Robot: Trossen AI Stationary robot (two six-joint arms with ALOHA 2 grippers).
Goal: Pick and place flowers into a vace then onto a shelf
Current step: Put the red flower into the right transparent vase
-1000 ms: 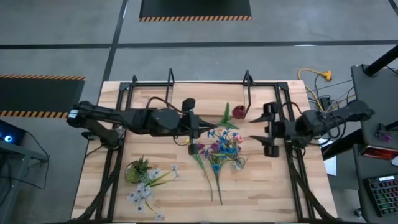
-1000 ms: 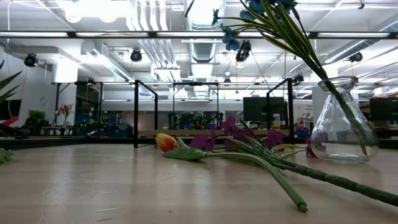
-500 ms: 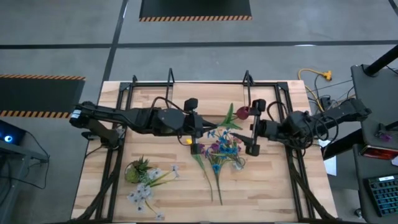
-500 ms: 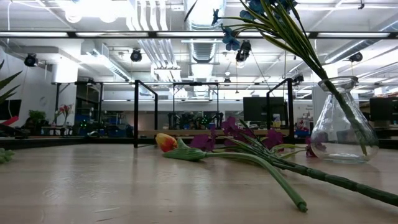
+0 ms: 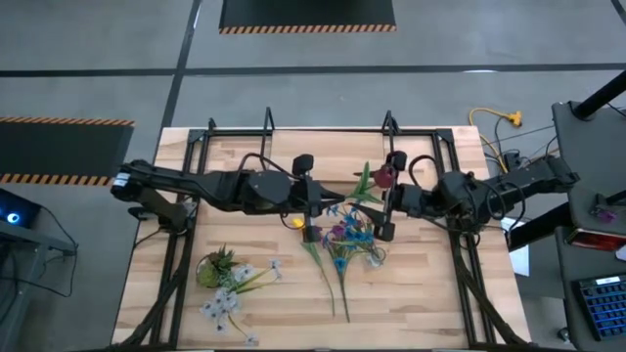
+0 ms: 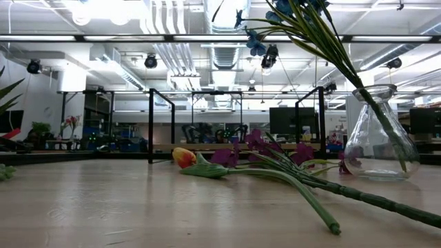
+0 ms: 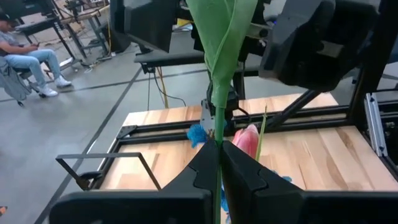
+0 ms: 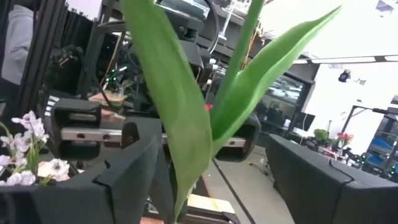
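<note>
On the wooden tabletop (image 5: 430, 284), a squat green leafy potted plant (image 5: 216, 266) sits at far left with white-headed flowers (image 5: 227, 301) lying beside it, untouched. Reaching in from the left, the left gripper (image 5: 315, 197) is clamped on the thin green stem of a dark red tulip (image 5: 381, 176), its dark fingers (image 7: 245, 171) pinched tight around the stalk and holding it above the table. Just below, the small clear glass vase (image 5: 373, 256) already holds blue flowers (image 5: 354, 227), with more stems lying loose beside it. From the right, the right gripper (image 5: 387, 198) has advanced across the table over the past second and now brackets the tulip's broad green leaves (image 8: 186, 118), jaws spread wide, not yet closed. The move looks like a hand-over in mid-air, the right arm preparing to take the flower for the vase. The light wooden shelf stands at the back of the table, and that last stage of the task remains ahead.
</note>
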